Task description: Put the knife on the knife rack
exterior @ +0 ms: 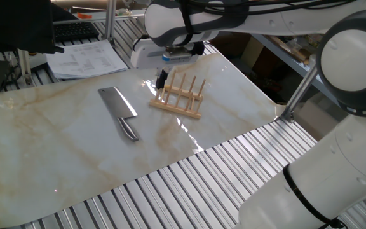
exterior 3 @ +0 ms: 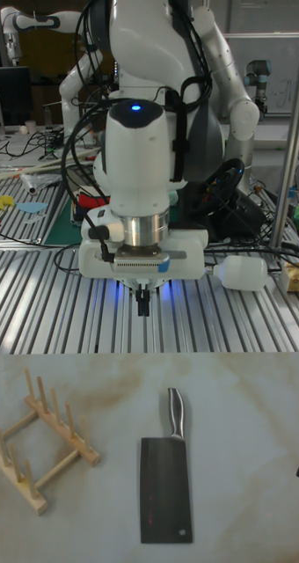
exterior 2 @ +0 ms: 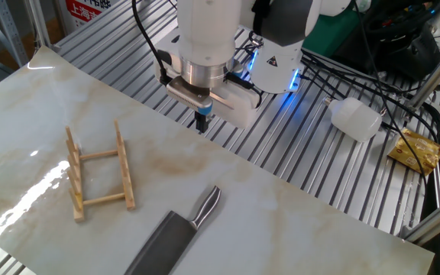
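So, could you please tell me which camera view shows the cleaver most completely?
The tall fixed view: the cleaver lies whole and nearly head-on, broad blade and steel handle unobstructed. One fixed view also shows all of it, but smaller and at a slant. The other fixed view cuts the blade off at the bottom edge.

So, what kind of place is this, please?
Probably a robotics lab: the marble-patterned sheet lies on a slatted aluminium bench, with cables behind and a second robot arm in the background.
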### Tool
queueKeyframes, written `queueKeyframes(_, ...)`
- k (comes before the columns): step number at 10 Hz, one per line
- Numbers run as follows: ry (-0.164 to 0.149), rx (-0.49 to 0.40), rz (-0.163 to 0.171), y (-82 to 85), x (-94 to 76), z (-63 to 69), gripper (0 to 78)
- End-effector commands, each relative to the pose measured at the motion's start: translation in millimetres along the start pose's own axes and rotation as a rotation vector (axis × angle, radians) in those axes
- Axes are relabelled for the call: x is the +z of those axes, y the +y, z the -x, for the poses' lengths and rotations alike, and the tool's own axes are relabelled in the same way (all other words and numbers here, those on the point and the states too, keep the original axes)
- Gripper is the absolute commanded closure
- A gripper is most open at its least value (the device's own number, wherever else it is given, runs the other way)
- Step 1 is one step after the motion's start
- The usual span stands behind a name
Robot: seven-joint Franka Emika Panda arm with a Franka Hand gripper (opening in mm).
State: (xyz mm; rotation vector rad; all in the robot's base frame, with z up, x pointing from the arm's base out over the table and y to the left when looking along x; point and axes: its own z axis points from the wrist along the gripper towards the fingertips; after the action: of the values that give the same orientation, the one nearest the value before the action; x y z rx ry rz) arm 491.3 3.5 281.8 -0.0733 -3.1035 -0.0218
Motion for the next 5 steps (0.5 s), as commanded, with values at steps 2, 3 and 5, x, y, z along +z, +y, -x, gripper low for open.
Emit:
queueKeyframes(2,-0.005,0.005,0.001,0.1,2.9,-1.1,77.6)
queueKeyframes(3,-0.006,0.006,0.001,0.1,3.6,-1.3,77.6)
queueKeyframes(5,-0.009,0.011,0.005,0.7,8.0,-1.4,77.6)
